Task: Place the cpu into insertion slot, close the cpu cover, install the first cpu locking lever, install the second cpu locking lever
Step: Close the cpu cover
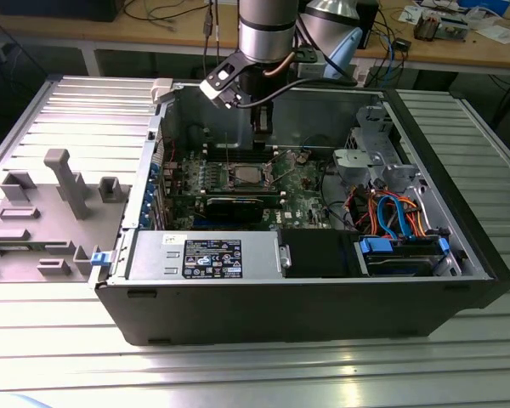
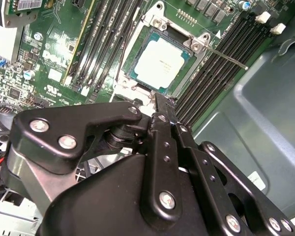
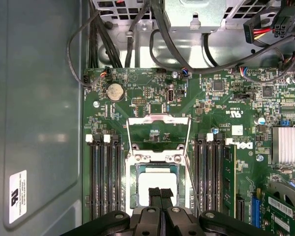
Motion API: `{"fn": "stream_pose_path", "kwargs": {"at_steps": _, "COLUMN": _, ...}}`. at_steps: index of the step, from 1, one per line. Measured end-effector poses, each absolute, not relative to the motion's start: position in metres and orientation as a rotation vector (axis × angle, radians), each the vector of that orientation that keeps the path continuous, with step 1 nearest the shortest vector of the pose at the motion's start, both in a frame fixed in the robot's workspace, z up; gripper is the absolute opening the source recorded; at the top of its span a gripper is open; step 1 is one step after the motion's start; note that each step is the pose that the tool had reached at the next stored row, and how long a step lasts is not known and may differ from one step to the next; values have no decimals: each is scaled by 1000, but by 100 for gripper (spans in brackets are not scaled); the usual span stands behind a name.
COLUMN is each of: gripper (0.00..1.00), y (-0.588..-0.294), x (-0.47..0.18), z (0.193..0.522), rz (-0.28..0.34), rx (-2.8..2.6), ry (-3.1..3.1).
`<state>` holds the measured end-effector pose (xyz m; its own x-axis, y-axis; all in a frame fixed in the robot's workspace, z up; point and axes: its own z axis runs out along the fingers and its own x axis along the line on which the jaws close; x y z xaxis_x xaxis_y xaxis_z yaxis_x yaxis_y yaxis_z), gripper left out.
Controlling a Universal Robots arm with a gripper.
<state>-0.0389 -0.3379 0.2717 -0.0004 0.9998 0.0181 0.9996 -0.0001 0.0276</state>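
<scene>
The cpu lies flat in the insertion slot of the green motherboard, its silver top showing. The cpu cover stands swung open beyond the slot, and the board shows through its square window. My gripper hangs just above the near edge of the cpu, its black fingers pressed together with nothing between them. A thin metal locking lever sticks out beside the slot, unlatched.
Black memory slots flank the socket on both sides. Inside the case, a long black card, a power supply and a drive bay with blue and orange cables crowd the board. A grey fixture stands on the table at the exterior view's left.
</scene>
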Motion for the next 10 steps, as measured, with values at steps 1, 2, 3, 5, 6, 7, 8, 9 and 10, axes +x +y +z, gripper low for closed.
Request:
{"fn": "stream_pose_path", "kwargs": {"at_steps": 1, "gripper": 11, "y": -338, "x": -39, "z": 272, "rz": 51, "rx": 2216, "ry": 2217}}
{"fn": "stream_pose_path", "kwargs": {"at_steps": 2, "gripper": 11, "y": -338, "x": -39, "z": 272, "rz": 51, "rx": 2216, "ry": 2217}}
{"fn": "stream_pose_path", "kwargs": {"at_steps": 3, "gripper": 11, "y": -338, "x": -38, "z": 272, "rz": 51, "rx": 2216, "ry": 2217}}
{"fn": "stream_pose_path", "kwargs": {"at_steps": 5, "gripper": 11, "y": -338, "x": -38, "z": 272, "rz": 51, "rx": 2216, "ry": 2217}}
{"fn": "stream_pose_path", "kwargs": {"at_steps": 6, "gripper": 11, "y": -338, "x": -38, "z": 272, "rz": 51, "rx": 2216, "ry": 2216}}
{"fn": "stream_pose_path", "kwargs": {"at_steps": 7, "gripper": 11, "y": -338, "x": -38, "z": 272, "rz": 51, "rx": 2216, "ry": 2216}}
{"fn": "stream_pose_path", "kwargs": {"at_steps": 8, "gripper": 11, "y": -338, "x": -37, "z": 272, "rz": 51, "rx": 2216, "ry": 2217}}
{"fn": "stream_pose_path", "kwargs": {"at_steps": 9, "gripper": 11, "y": -338, "x": -37, "z": 272, "rz": 51, "rx": 2216, "ry": 2216}}
{"fn": "stream_pose_path", "kwargs": {"at_steps": 10, "gripper": 11, "y": -338, "x": -37, "z": 272, "rz": 51, "rx": 2216, "ry": 2216}}
